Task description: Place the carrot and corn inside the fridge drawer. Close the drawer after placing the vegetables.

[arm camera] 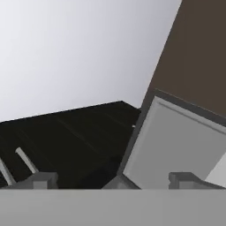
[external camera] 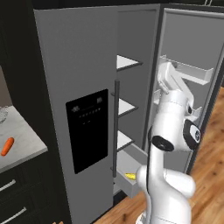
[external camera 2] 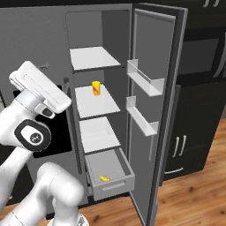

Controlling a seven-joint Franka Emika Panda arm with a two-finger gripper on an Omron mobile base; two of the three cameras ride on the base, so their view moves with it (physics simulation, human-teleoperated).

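Note:
The orange carrot (external camera: 7, 146) lies on the grey counter (external camera: 28, 144) at the far left, well away from the arm. The yellow corn (external camera 2: 105, 178) rests inside the light grey fridge drawer (external camera 2: 115, 185), which is pulled out at the bottom of the fridge; corn (external camera: 130, 176) and drawer (external camera: 127, 187) are partly hidden behind my arm in the left base view. My gripper (arm camera: 114, 180) is open and empty, its fingertips (arm camera: 44, 180) wide apart. My hand (external camera 2: 40, 86) is raised high, left of the shelves, facing up toward the fridge top and dark cabinets.
The right fridge door (external camera 2: 154, 110) stands open with white shelves (external camera 2: 145, 81) on its inside. A small yellow jar (external camera 2: 96, 88) stands on a middle shelf. The left door (external camera: 83, 118) with the black panel is shut. Dark cabinet drawers (external camera: 13, 199) sit under the counter.

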